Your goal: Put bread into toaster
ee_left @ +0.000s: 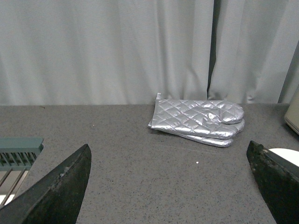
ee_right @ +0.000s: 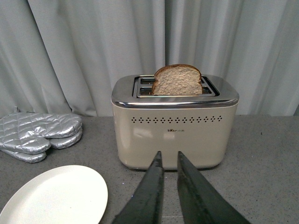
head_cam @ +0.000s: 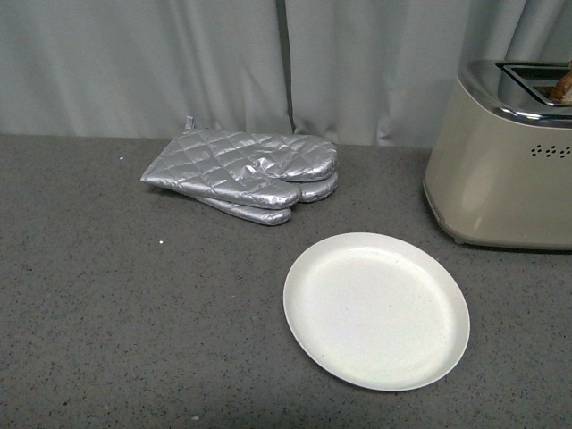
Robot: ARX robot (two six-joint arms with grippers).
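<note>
The beige toaster stands at the right edge of the front view. In the right wrist view the toaster faces me, and the bread stands upright in a top slot, its upper half sticking out. A bit of bread shows in the slot in the front view. My right gripper is partly closed and empty, low in front of the toaster, apart from it. My left gripper is open and empty above the bare grey table. Neither arm shows in the front view.
A round white plate lies empty in front of the toaster; it also shows in the right wrist view. Silver quilted oven mitts lie at the back by the grey curtain. A green rack sits at the left wrist view's edge.
</note>
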